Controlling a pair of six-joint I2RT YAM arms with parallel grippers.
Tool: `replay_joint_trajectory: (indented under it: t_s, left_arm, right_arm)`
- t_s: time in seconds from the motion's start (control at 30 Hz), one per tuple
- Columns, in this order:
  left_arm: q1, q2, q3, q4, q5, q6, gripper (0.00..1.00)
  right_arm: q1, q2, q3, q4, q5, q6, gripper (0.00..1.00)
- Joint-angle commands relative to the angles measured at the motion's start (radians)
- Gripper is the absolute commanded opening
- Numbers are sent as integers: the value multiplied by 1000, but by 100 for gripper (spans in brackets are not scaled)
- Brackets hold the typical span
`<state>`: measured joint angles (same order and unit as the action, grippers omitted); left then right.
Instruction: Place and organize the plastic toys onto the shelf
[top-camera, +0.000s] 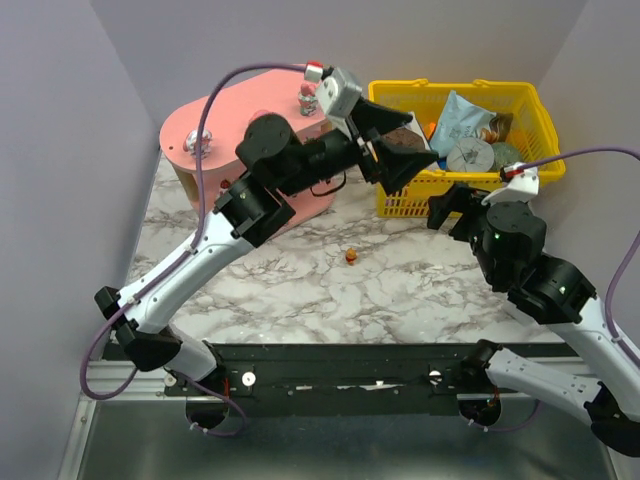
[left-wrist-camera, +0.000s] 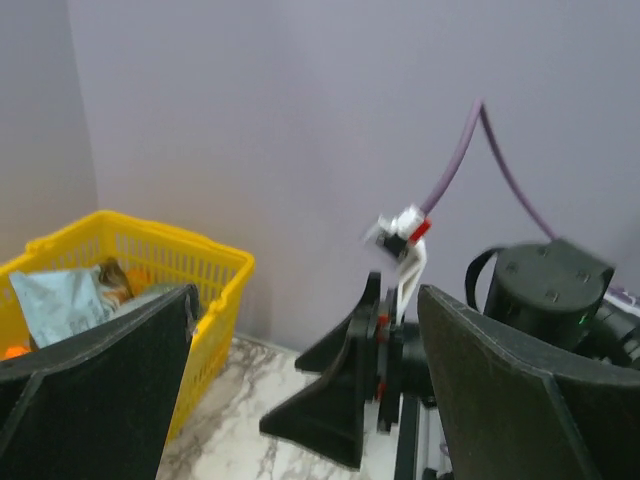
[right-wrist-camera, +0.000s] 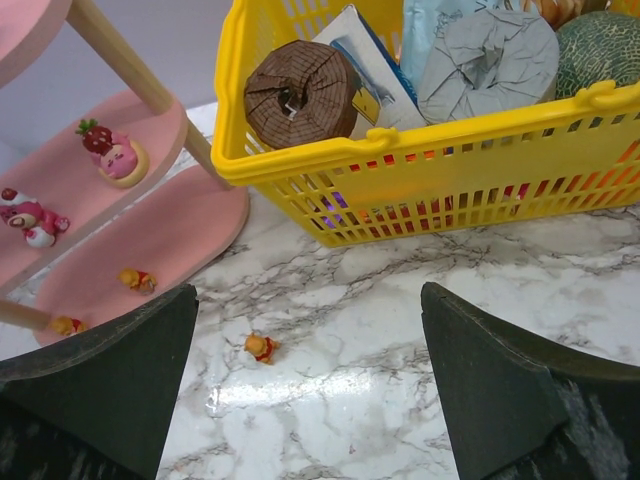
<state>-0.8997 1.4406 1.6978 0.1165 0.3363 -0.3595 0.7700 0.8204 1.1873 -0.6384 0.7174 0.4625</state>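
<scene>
Left gripper (top-camera: 398, 143) hangs released, empty, beside the yellow basket (top-camera: 455, 87) — right gripper (right-wrist-camera: 308, 300), also released, hovers well away from 1 orange toy (right-wrist-camera: 260, 347) on the tabletop (right-wrist-camera: 340, 410).

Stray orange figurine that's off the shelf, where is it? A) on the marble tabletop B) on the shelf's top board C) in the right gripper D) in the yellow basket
A: the orange figurine lies on the marble table, clear of shelf and basket.
</scene>
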Motion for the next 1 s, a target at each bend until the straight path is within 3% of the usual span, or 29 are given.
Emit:
replay_joint_trajectory:
  t_s: [0.0,0.13,0.2,0.3,0.37,0.43,0.47,0.53,0.7,0.97]
  left_arm:
    - [7,106,245,-301,147,182,99]
    - [7,-67,-122,125,99,84,99]
    - [8,-75,-161,166,67,47,99]
    - [15,1,-8,-71,-9,62,99]
    - [9,67,31,-222,-98,172,99]
    - [1,118,49,-340,-227,234,99]
    - [-4,133,46,-371,-364,273,99]
    - [-33,173,42,-478,-469,318,99]
    - [-131,210,-110,-543,-759,450,99]
    - [-160,365,-210,-661,-918,364,84]
  right_arm:
    - [-6,29,38,-17,13,-2,99]
    - [-8,42,54,-18,10,-4,99]
    - [-9,46,60,-23,16,-7,99]
    - [-14,59,89,-67,34,4,99]
    - [-27,80,122,-111,39,34,99]
    - [-102,105,146,-207,-14,89,99]
    - [-144,129,156,-231,-56,103,99]
    - [-274,143,144,-271,-186,123,98]
    - [-368,157,86,-279,-253,142,96]
    - [-485,122,44,-276,-288,131,97]
